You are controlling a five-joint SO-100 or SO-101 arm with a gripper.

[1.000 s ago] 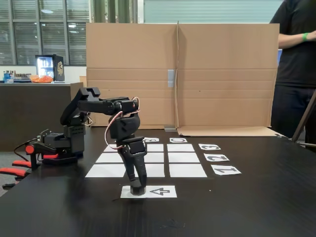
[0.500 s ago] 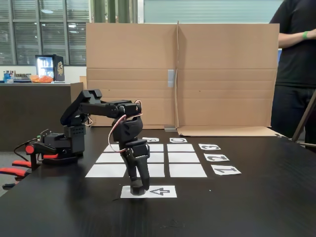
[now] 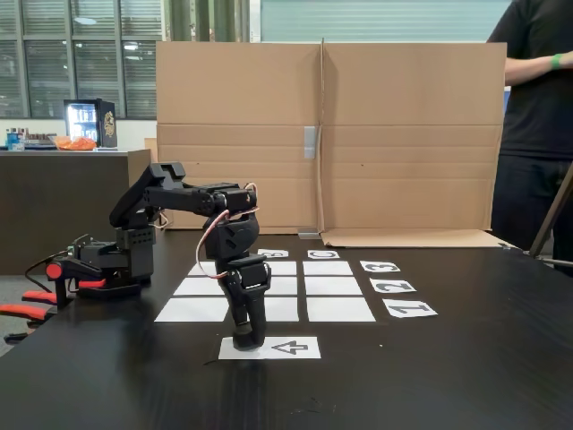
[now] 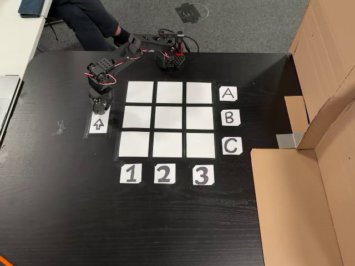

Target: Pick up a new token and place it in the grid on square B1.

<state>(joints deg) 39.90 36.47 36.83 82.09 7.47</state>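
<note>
Resting on the arrow strip [image 3: 285, 348], end effector [image 3: 246, 340] over token.

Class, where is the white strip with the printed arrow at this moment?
In the other view, the arrow strip lies on the black table, left of the grid, with the gripper over its upper end.

Behind my black table [image 3: 466, 376] stood a folded cardboard wall [image 3: 331, 134]. Windows [image 3: 81, 54] lined the far left above a dark counter [image 3: 63, 206]. Grey carpet [image 4: 244, 25] lay beneath.
</note>
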